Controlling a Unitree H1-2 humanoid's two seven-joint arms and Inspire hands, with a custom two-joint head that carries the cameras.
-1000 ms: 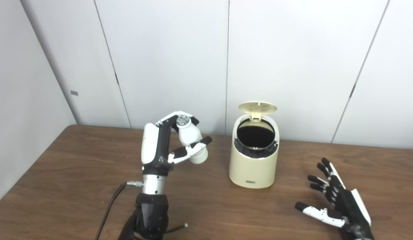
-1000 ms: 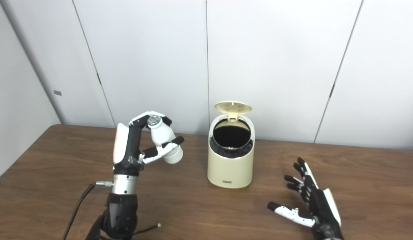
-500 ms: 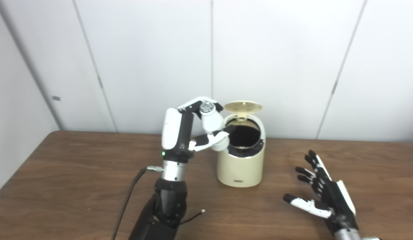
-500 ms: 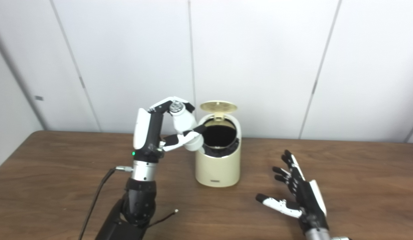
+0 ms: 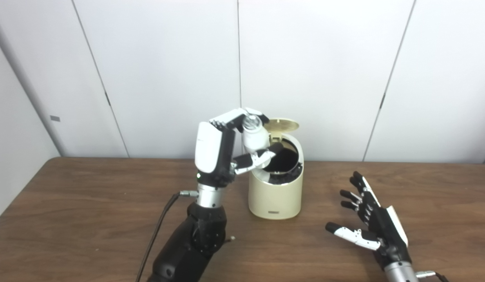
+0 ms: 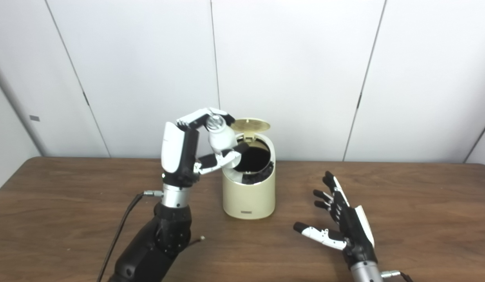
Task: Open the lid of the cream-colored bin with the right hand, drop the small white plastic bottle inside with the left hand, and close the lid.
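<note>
The cream-colored bin (image 5: 274, 196) stands on the table with its round lid (image 5: 281, 125) tipped up at the back and its dark opening showing. My left hand (image 5: 227, 147) is shut on the small white plastic bottle (image 5: 253, 137), held upright, cap up, over the left rim of the opening. The bottle's bottom end overlaps the bin mouth. My right hand (image 5: 370, 223) is open, fingers spread, low over the table to the right of the bin. The bin also shows in the right eye view (image 6: 248, 196).
The brown wooden table (image 5: 89, 219) runs wide on both sides. White wall panels stand right behind the bin. A black cable (image 5: 158, 231) hangs from my left wrist down to the front edge.
My left hand has carried the bottle right and up, from beside the bin to over its open mouth. The camera has shifted. The right hand stays open on the right.
</note>
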